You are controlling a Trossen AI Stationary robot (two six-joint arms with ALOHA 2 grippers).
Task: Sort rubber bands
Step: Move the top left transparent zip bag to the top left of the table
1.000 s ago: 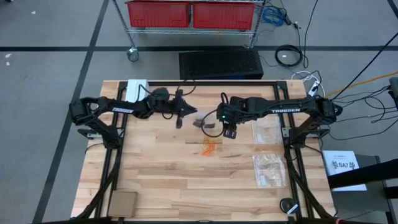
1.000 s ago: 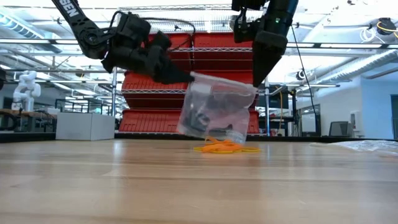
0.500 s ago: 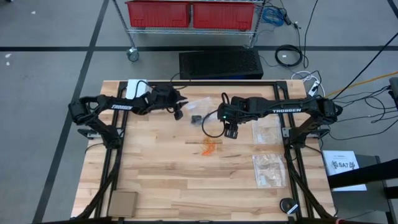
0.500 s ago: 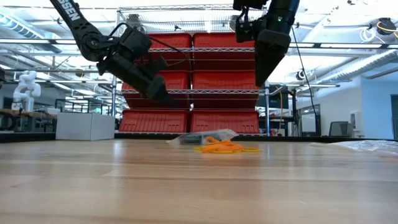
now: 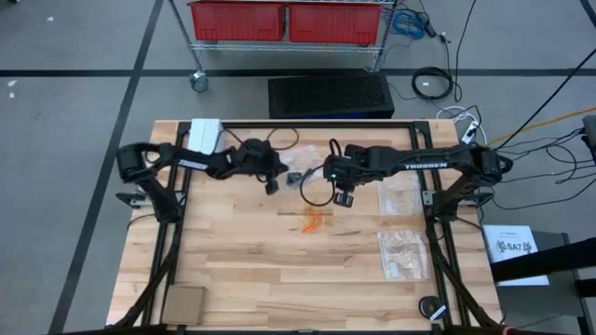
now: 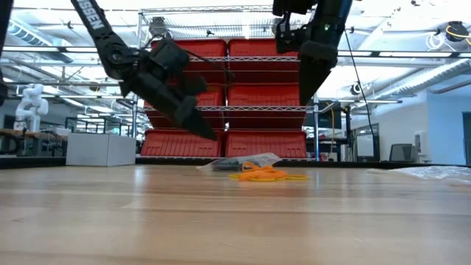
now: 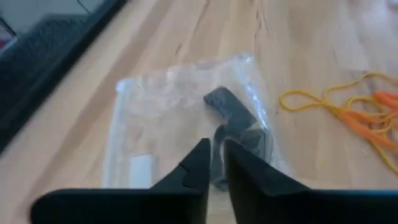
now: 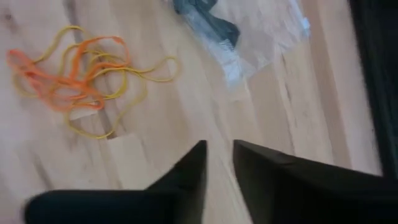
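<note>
rubber bands (image 5: 316,219) on table (image 5: 279,279), bag (image 5: 300,177) just behind them

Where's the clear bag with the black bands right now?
In the high view the clear bag lies flat on the table's far middle, between the two grippers and just beyond the orange rubber bands.

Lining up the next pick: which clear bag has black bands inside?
The clear bag lying between the two grippers, beside the orange bands; the two bags at the table's right hold pale contents.

Left pincer (image 6: 210,135) nearly closed; right pincer (image 6: 304,98) likewise.
</note>
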